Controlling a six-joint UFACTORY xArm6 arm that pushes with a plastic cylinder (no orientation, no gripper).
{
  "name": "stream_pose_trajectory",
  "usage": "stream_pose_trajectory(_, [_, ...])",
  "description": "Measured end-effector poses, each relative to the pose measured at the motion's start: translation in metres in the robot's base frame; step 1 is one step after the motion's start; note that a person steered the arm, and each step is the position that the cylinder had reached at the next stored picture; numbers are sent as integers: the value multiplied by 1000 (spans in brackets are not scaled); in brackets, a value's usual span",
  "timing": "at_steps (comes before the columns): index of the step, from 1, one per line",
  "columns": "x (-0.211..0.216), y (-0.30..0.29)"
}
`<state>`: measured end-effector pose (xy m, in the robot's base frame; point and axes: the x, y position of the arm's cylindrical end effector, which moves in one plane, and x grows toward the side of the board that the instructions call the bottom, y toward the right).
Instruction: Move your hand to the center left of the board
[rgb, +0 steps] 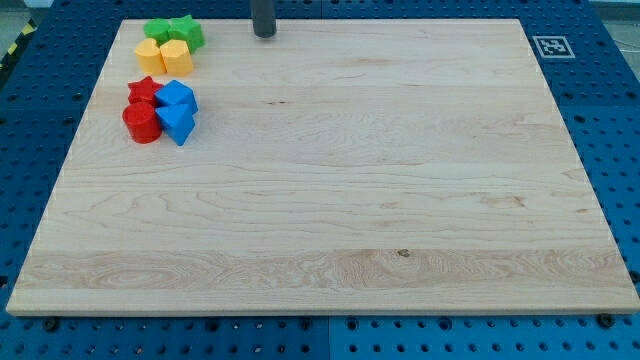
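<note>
Resting at the frame's upper centre, my tip touches nothing; no jaws exist, only a rod. Clustered blocks, green star to blue block, occupy the worktop's upper left. Approach not yet begun; the goal lies lower left, below that cluster.

I see a pale wooden board with visible grain and a smooth matt finish, lying on a blue perforated table that looks like painted metal. The coloured blocks seem smooth, slightly glossy plastic, and my tip ends a dark matt rod.
</note>
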<state>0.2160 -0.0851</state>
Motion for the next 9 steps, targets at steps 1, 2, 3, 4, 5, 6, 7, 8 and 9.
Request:
stream_pose_trajectory(1, [0,2])
stream_pose_trajectory(2, [30,20])
stream_pose_trajectory(3, [101,53])
stream_pose_trajectory(4, [183,67])
stream_pose_trajectory(5, [275,67])
stream_pose_trajectory(6, [338,31])
stream_pose_trajectory(7, [341,-49])
stream_pose_trajectory(8, [311,-135])
stream_pose_trajectory(9, [261,-199])
